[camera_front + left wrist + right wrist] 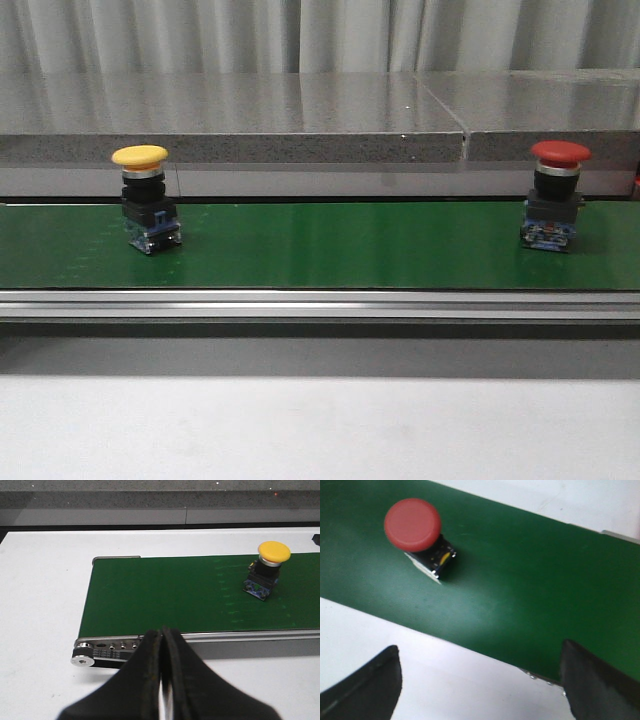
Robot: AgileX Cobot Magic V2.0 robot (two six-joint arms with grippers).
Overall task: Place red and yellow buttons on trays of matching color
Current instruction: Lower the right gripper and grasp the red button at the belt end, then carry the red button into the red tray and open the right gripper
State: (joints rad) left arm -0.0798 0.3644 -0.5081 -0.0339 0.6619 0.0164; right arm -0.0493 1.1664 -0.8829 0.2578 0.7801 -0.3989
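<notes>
Since both buttons stand on the green conveyor belt (330, 245) and neither is held, I judge the task to be at its very start, with both placements left to do. The yellow button (145, 200) stands upright toward the left end of the belt, the red button (553, 195) upright near the right end, the two well apart. The left gripper (162, 640) has its fingers pressed together with only a sliver of light between them, hanging over the white bench (40, 630) just off the belt's near edge, well apart from the yellow button (270, 567). The right gripper (480, 672) is spread wide and holds nothing; it hovers above the belt's edge, near the red button (415, 527) but not around it.

No tray of either colour appears in any view, so I cannot tell where the buttons must go. Neither arm shows in the front view, and only the fingertips appear in the wrist views. The red button's lower body is blurred in the right wrist view.
</notes>
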